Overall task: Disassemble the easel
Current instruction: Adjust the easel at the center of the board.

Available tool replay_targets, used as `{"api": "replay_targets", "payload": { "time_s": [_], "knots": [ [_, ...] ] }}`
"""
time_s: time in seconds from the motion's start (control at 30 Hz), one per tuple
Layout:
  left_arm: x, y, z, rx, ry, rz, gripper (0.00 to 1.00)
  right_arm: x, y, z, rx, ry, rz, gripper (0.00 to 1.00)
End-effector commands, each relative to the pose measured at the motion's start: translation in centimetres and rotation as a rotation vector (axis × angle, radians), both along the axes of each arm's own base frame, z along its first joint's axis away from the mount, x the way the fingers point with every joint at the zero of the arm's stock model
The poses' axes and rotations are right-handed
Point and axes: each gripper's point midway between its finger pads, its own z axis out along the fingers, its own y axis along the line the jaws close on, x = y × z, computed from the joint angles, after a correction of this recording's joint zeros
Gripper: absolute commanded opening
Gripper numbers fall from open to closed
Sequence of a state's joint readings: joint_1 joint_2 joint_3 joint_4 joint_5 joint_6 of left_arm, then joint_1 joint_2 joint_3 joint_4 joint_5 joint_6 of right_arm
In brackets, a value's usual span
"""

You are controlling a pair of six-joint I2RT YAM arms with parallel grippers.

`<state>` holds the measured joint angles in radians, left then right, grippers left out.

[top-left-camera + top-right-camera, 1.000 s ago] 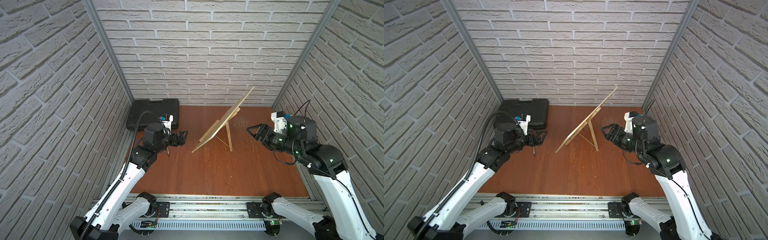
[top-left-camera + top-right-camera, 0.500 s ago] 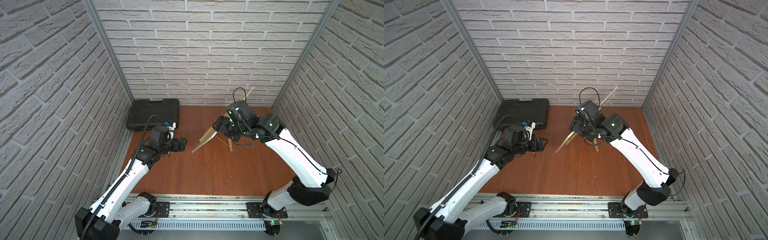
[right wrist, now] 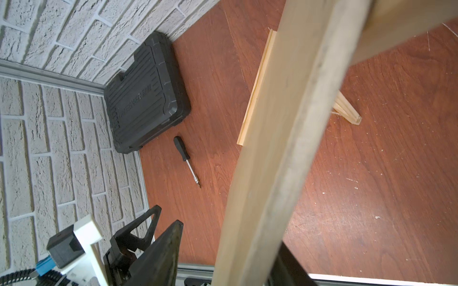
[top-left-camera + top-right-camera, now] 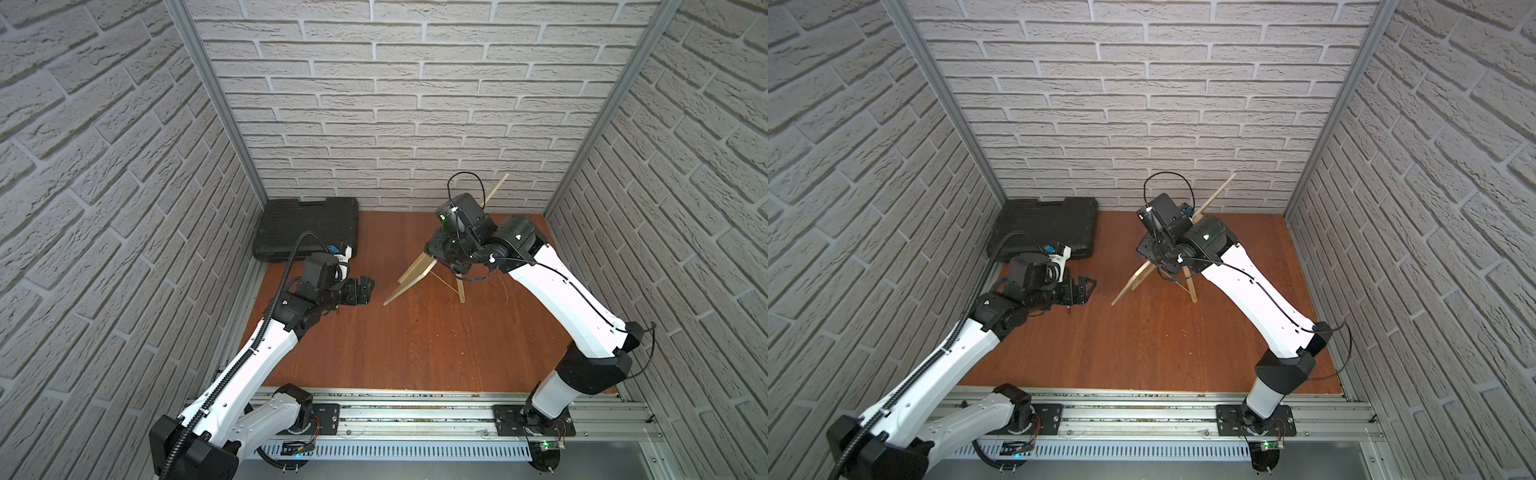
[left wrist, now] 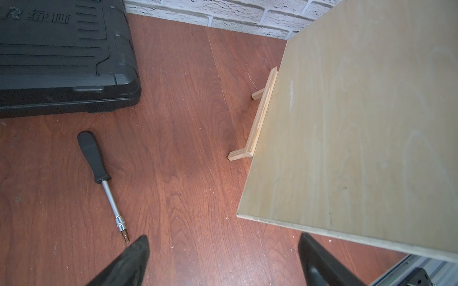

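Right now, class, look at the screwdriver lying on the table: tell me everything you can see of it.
The screwdriver has a black, plastic-looking handle, a slim bright-metal shaft, a thicker metal collar and a short bit at its tip. It lies flat on the red-brown wooden table, with its handle end toward the black tool case but apart from it. Only the table touches it.
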<state>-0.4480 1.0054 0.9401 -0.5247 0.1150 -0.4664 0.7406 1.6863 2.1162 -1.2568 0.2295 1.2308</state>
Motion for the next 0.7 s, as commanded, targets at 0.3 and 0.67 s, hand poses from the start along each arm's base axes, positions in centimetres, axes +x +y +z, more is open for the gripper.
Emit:
{"api": "replay_targets", "payload": {
  "time_s": [0.3, 0.67],
  "knots": [
    [-0.3, -0.3, 0.5, -0.019, -0.023, -0.009, 0.94, 1.6, -1.0, -2.0, -0.042, 0.057, -0.077, 0.27],
    [-0.4, -0.1, 1.0, -0.028, -0.051, -0.003, 0.96, 3.0, -4.6, -2.0, -0.071, 0.064, -0.142, 0.04]
  ]
}}
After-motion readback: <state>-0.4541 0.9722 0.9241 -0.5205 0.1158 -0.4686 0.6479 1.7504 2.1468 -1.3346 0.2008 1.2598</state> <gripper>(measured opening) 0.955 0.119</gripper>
